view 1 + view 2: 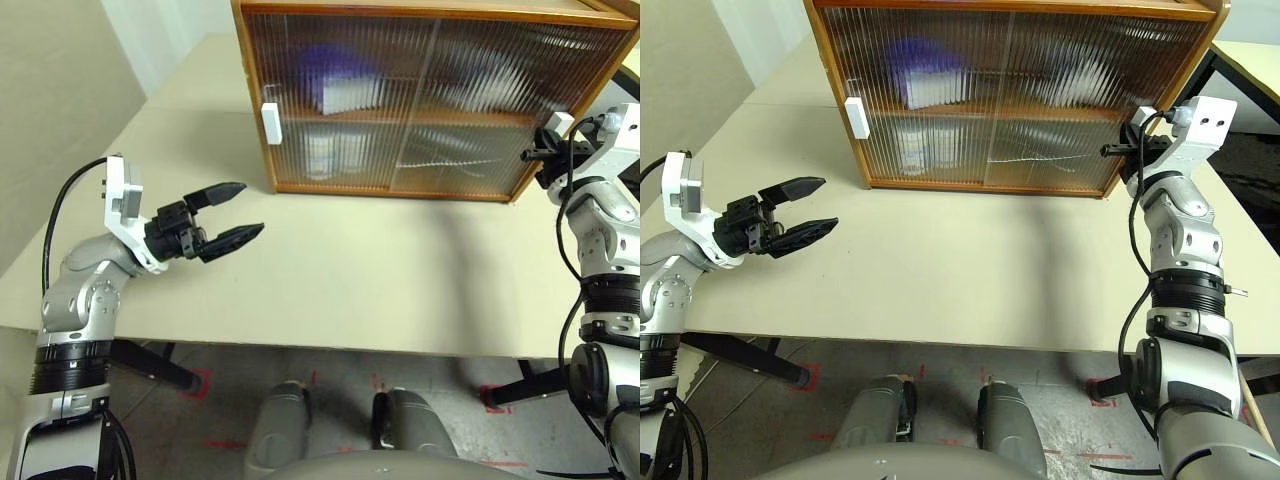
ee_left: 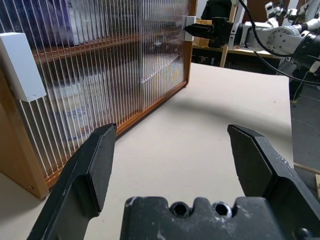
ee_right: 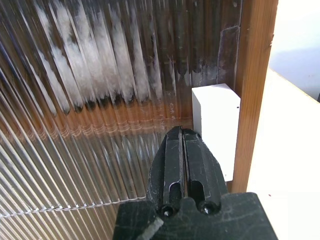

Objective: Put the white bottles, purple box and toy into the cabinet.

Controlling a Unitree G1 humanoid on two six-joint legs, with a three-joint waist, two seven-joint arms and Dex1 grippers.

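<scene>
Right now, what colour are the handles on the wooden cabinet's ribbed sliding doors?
White handles, best seen in the right wrist view.

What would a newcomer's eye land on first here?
The wooden cabinet at the table's far edge, both ribbed doors shut, with the purple box blurred behind them on the upper shelf. Next, the right gripper, shut, at the white handle by the cabinet's right post. The left gripper hangs open over the bare table.
</scene>
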